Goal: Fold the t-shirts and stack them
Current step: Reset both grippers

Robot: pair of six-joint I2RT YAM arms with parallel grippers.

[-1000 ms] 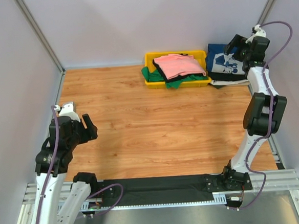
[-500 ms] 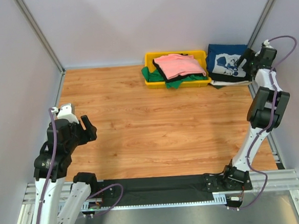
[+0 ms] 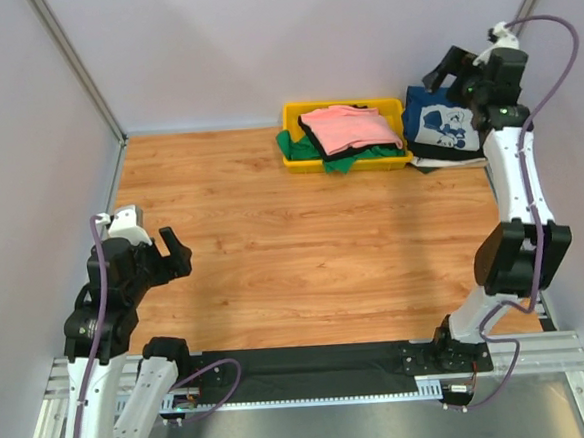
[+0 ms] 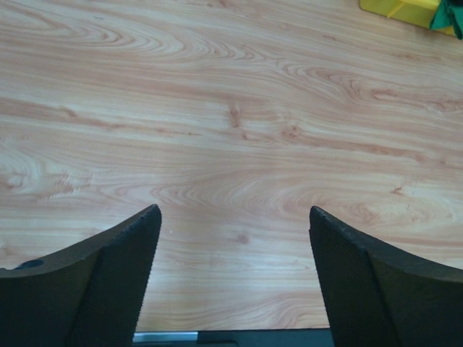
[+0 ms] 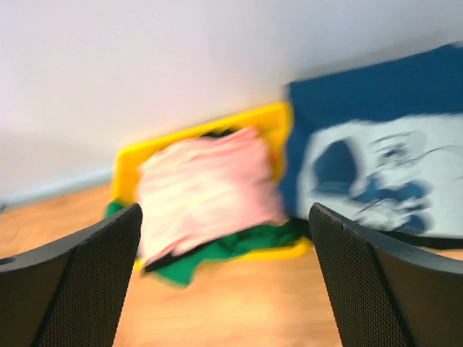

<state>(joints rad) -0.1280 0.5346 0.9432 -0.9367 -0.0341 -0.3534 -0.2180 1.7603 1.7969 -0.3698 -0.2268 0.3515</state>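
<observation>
While the navy blue t-shirt [image 3: 444, 126] lies graphic-up in the far right corner of the wooden table [image 3: 304, 248], close to the right wall, the pink t-shirt [image 3: 349, 127] tops a green t-shirt [image 3: 346, 159] and a black t-shirt [image 3: 308, 133] heaped in the yellow bin [image 3: 295, 112] just left of it, at the far edge. All the middle and near wood lies open between the arms.

The right gripper [image 3: 447, 71] hangs above the navy shirt's far left corner, fingers spread wide and holding nothing. Half a second ago that arm was folded lower, nearer the right wall. The left gripper [image 3: 174, 249], also wide and empty, has barely moved.

Only the blurred right wrist view shows the heap from the side. The left wrist view shows bare wood and one bin corner.
</observation>
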